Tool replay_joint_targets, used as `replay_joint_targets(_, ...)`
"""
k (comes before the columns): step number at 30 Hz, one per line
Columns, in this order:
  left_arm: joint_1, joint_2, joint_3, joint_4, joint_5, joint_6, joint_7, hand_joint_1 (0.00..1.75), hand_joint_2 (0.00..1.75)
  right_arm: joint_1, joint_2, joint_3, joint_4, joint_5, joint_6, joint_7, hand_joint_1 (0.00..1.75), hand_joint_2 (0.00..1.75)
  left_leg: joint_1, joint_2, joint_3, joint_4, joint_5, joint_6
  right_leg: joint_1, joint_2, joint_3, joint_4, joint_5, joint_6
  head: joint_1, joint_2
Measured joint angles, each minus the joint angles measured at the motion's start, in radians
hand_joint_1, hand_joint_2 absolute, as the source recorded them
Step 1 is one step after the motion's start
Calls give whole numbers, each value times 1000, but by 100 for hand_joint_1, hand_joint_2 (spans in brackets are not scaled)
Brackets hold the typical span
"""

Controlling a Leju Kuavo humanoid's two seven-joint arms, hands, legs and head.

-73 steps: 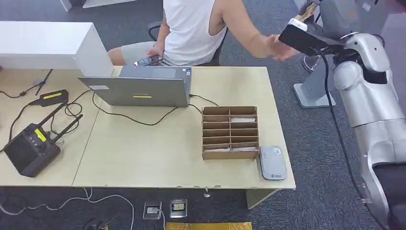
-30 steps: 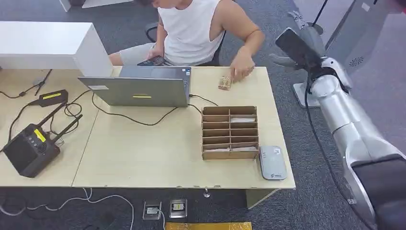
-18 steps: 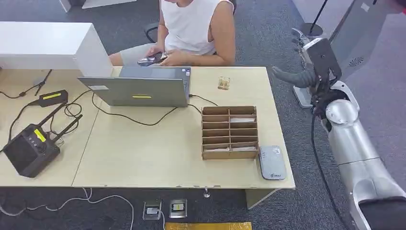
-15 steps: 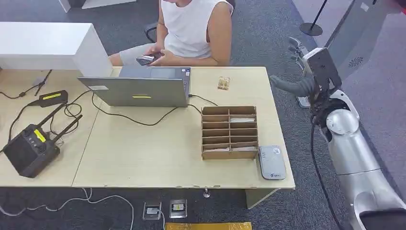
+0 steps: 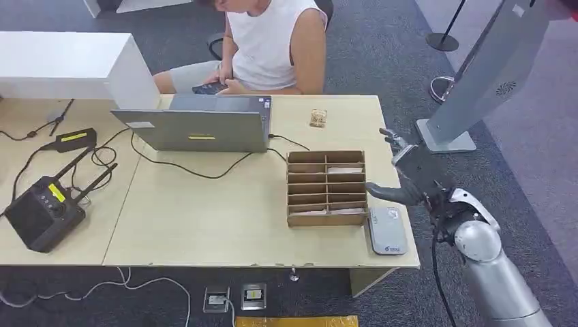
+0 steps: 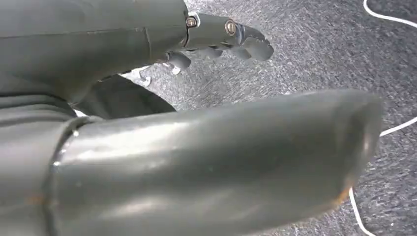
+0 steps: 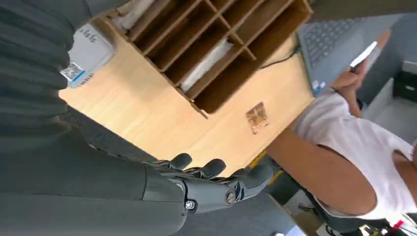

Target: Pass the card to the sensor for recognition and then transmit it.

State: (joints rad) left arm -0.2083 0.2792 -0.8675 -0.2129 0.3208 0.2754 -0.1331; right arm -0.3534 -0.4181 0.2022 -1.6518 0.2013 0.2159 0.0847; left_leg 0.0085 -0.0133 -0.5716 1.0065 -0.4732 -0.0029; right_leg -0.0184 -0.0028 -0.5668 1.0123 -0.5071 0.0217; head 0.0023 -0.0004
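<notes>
**Mia:** Head view first. Where is the card (image 5: 317, 118)?

**Ben:** It lies flat on the table (image 5: 204, 225), near the far edge, beside the laptop (image 5: 204, 126). It is close to the person (image 5: 272, 44), so I think it was passed over and put down there. Nobody is touching it.

**Mia:** And the right hand (image 5: 407, 178)?

**Ben:** It hangs just past the table's right edge, next to the cardboard rack (image 5: 327, 189). Its fingers are spread apart and it holds nothing. The thumb points toward the rack.

**Mia:** Why there?

**Ben:** The rack has more cards in its slots, and the grey sensor (image 5: 388, 231) sits right by it. So the hand is near both. Maybe it will take another card.

**Mia:** What about the left hand (image 6: 216, 42)?

**Ben:** It hangs down over the carpet. The fingers look a bit apart with nothing in them, but the thumb blocks much of that picture, so I'm not fully sure.
</notes>
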Motion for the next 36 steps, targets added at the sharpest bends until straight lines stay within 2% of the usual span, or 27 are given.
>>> replay_joint_targets(5, 3, 2, 4, 0, -4, 0, 0, 0, 0, 77, -2, 5, -41, 60, 49, 19, 0, 175, 0, 0, 0, 0, 0, 0, 0, 0, 0, 0, 0, 0, 0, 0)
replay_joint_targets(13, 4, 3, 5, 0, -13, 5, 0, 0, 0, 142, -2, 17, -77, 134, 88, 45, 0, 175, 0, 0, 0, 0, 0, 0, 0, 0, 0, 0, 0, 0, 0, 0)
replay_joint_targets(19, 8, 3, 5, 2, -13, 22, 0, 0, 0, 175, -18, 39, -95, 355, 76, 61, 0, 175, 0, 0, 0, 0, 0, 0, 0, 0, 0, 0, 0, 0, 0, 0)
replay_joint_targets(26, 9, -3, 7, 3, -2, 52, 0, 0, 0, 178, -31, 76, -121, 680, 18, 88, 0, 175, 0, 0, 0, 0, 0, 0, 0, 0, 0, 0, 0, 0, 0, 0)
replay_joint_targets(29, 9, -8, 8, 3, -1, 61, 0, 0, 0, 178, -29, 93, -127, 796, -47, 90, 0, 175, 0, 0, 0, 0, 0, 0, 0, 0, 0, 0, 0, 0, 0, 0)
replay_joint_targets(32, 9, -14, 13, 3, -3, 61, 0, 0, 0, 178, -21, 111, -126, 849, -109, 82, 0, 175, 0, 0, 0, 0, 0, 0, 0, 0, 0, 0, 0, 0, 0, 0)
replay_joint_targets(36, 6, -20, 14, 3, -5, 59, 0, 0, 0, 180, -3, 127, -122, 858, -143, 77, 0, 175, 0, 0, 0, 0, 0, 0, 0, 0, 0, 0, 0, 0, 0, 0)
